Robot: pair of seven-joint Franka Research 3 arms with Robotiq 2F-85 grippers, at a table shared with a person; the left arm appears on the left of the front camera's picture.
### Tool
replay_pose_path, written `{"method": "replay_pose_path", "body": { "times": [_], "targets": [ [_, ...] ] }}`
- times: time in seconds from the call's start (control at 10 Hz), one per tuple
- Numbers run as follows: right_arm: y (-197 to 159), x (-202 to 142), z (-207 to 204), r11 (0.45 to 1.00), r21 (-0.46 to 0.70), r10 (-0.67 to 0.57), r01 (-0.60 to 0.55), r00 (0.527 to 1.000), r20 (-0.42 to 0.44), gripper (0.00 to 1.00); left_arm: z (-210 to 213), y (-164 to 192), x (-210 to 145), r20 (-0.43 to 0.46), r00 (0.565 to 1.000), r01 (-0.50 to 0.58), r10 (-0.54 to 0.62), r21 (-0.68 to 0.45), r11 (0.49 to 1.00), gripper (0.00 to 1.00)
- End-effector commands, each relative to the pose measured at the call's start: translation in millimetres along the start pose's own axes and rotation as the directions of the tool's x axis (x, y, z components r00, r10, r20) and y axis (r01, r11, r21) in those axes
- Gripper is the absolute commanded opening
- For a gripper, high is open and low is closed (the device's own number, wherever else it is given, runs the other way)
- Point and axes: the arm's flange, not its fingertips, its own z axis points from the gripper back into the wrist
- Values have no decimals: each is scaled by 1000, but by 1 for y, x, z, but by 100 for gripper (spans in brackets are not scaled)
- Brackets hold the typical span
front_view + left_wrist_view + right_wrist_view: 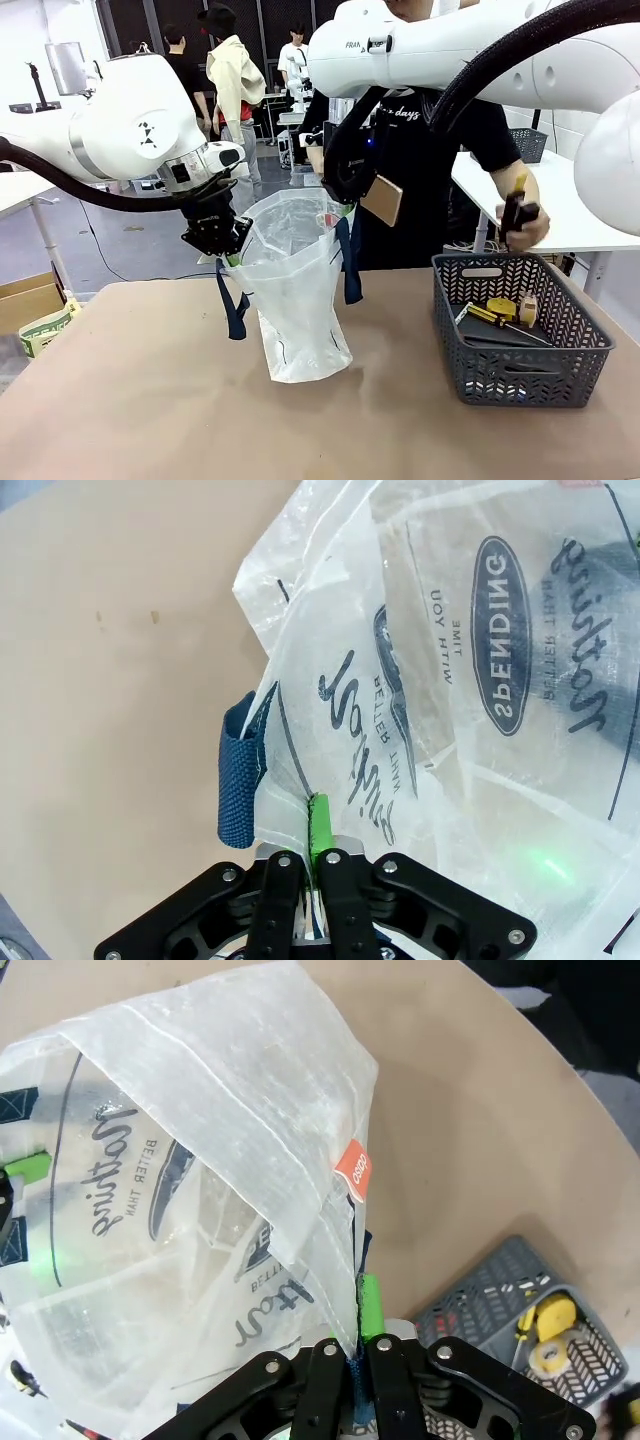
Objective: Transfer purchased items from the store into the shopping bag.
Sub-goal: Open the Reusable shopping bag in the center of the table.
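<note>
Brown surface (120, 400) carries the store (520, 375) nearest, purchased items (497, 312) inside. Mid-surface stands the shopping bag (295, 300), left hand (228, 245) and right hand (345, 205) each clamped on its rim (mouth spread). Beyond, the person's hand (520, 228) holds a dark item (515, 203) above the store. Advise: hold the rims apart and level for the drop.

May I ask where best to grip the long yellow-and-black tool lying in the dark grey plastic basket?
I'd take the tool by its thicker yellow handle, straight down from above: it lies flat, and the basket walls block any sideways approach.
</note>
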Motion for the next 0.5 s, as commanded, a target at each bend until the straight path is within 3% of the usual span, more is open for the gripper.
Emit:
{"method": "replay_pose_path", "body": {
  "times": [0.0, 0.4],
  "targets": [
    [-1, -3, 2, 1000, -24, 6, -5, 1000, 14, 0, 3, 3, 5, 15, 999, -42, 41, 19, 999, 0],
    [0, 0, 0, 1000, 0, 0, 0, 1000, 0, 0, 0, 0, 0, 0, 1000, 0, 0, 0, 1000, 0]
  ]
}}
